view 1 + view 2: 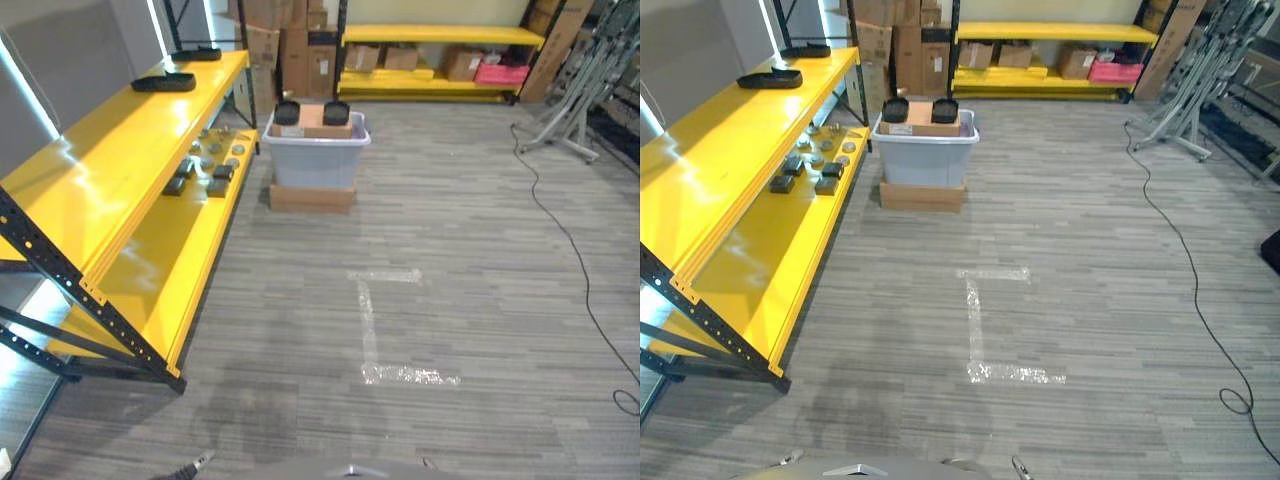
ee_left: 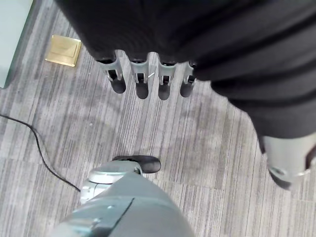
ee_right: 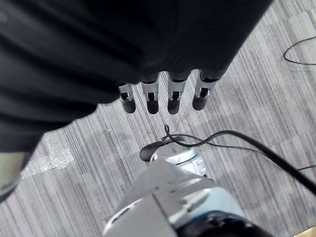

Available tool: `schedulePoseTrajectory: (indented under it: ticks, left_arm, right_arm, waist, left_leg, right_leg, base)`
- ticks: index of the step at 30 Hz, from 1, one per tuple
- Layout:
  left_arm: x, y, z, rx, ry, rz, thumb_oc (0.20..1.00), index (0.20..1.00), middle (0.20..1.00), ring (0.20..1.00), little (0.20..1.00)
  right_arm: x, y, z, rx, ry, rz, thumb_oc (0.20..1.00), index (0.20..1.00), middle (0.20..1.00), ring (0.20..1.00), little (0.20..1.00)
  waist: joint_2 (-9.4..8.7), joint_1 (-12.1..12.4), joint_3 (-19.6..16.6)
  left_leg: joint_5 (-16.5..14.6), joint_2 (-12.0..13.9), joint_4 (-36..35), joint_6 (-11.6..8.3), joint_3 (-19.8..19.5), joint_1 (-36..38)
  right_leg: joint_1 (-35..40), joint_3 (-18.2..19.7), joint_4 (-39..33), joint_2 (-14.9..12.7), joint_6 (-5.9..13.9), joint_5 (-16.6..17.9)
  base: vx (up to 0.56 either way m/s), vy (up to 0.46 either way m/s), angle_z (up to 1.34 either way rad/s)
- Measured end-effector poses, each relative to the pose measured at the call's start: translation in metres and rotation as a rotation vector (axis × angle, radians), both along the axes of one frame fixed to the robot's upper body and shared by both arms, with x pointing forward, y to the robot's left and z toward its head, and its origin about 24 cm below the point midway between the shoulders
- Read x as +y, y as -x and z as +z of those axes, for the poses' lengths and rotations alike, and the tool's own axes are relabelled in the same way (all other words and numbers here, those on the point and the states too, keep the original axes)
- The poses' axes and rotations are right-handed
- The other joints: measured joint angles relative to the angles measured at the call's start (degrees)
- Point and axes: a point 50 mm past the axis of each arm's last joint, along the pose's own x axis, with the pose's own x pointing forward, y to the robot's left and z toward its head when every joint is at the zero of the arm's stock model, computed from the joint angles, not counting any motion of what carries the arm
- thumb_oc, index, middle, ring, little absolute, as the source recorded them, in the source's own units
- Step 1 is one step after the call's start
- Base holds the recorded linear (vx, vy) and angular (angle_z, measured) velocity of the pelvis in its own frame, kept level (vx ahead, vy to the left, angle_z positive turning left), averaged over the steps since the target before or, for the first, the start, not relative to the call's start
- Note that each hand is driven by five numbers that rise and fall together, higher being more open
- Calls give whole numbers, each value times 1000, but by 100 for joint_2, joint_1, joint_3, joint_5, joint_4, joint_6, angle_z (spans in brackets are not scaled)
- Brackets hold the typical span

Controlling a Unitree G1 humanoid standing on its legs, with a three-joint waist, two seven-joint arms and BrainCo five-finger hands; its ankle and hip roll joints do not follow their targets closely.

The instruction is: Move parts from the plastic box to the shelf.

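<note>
While small dark parts (image 1: 200,175) lie on the lower board of the yellow shelf (image 1: 120,150) at left, the plastic box (image 1: 315,152) sits on a cardboard carton (image 1: 312,197) beside it; the left hand (image 2: 148,79) and the right hand (image 3: 163,96) hang over grey floor, fingers straight, holding nothing.

Open grey striped floor (image 1: 450,250) separates the long yellow metal shelf (image 1: 120,150) from the grey plastic box (image 1: 316,152) beside its far end.

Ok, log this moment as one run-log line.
phase: approach | left hand: open, empty | right hand: open, empty | plastic box: ahead on floor, two black parts on top | shelf: left, parts placed
</note>
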Motion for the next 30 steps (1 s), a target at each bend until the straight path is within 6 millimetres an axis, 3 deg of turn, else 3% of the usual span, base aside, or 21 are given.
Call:
schedulePoseTrajectory:
  ticks: [7,15,30]
  left_arm:
    - [0,1,0,3,5,42,1000,1000,1000,1000,1000]
    - [3,3,0,-16,-20,60,1000,1000,1000,1000,1000]
    - [4,-17,4,-166,-63,0,1000,1000,1000,1000,1000]
  right_arm:
    - [1,-6,1,-41,-25,-3,1000,1000,1000,1000,1000]
    - [3,-14,1,-124,-35,62,1000,1000,1000,1000,1000]
    - [12,-22,0,-156,-32,138,1000,1000,1000,1000,1000]
  waist:
    - [15,-28,195]
    - [-175,-59,340]
    - [-185,-57,338]
  left_leg:
    - [91,-6,-213,-14,7,143]
    - [82,0,-230,-19,102,227]
    - [74,-1,-249,-10,150,232]
  right_leg:
    - [464,-61,-865,52,-22,510]
    - [499,53,-881,68,-28,525]
    - [498,72,-889,63,-33,556]
  base:
    - [0,0,0]
    - [-5,1,-6]
    - [-4,0,-2]
